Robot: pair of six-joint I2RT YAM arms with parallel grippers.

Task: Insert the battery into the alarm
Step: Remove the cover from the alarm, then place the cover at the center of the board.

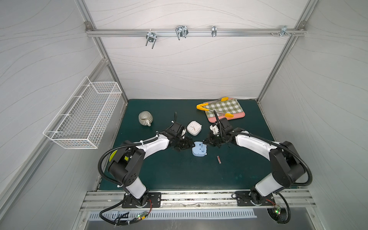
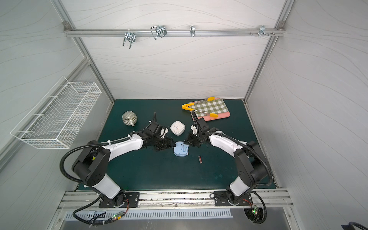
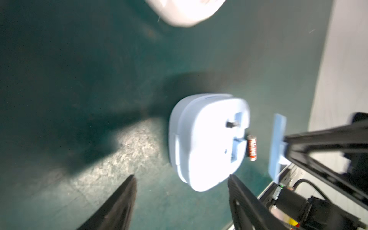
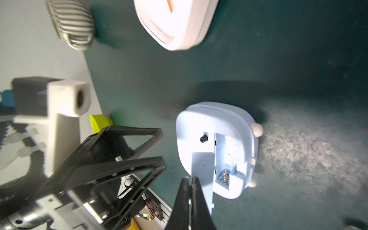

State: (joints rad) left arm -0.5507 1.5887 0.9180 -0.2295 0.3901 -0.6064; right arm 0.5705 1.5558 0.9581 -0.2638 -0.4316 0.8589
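- Top view: left gripper (image 1: 187, 144) and right gripper (image 1: 205, 141) flank the face-down pale-blue plastic alarm clock (image 1: 199, 152). The red cylindrical battery (image 1: 219, 159) lies near the right gripper, untouched.
- Left wrist: jaws spread, gripping nothing; the clock lies just ahead.
- Right wrist: fingers pinch the pale-blue flat plastic cover (image 4: 203, 165). The open battery compartment (image 4: 224, 157) beside them holds a metal spring (image 4: 225, 177).

Quick headcount: two clocks, one blue alarm (image 1: 199, 151) face down mid-mat and one white alarm (image 1: 194, 128) just behind it. One battery (image 1: 219, 159) to the right of the blue one, and one battery cover (image 4: 203, 165). One striped mug (image 1: 145, 118) far left. One pair of yellow tongs (image 1: 200, 107), one checked cloth (image 1: 225, 107) and one pink board (image 1: 237, 115) far right. One wire basket (image 1: 83, 117) on the left wall, four metal hooks (image 1: 151, 37) on the back rail. Two arms: left arm (image 1: 151, 146), right arm (image 1: 253, 143).
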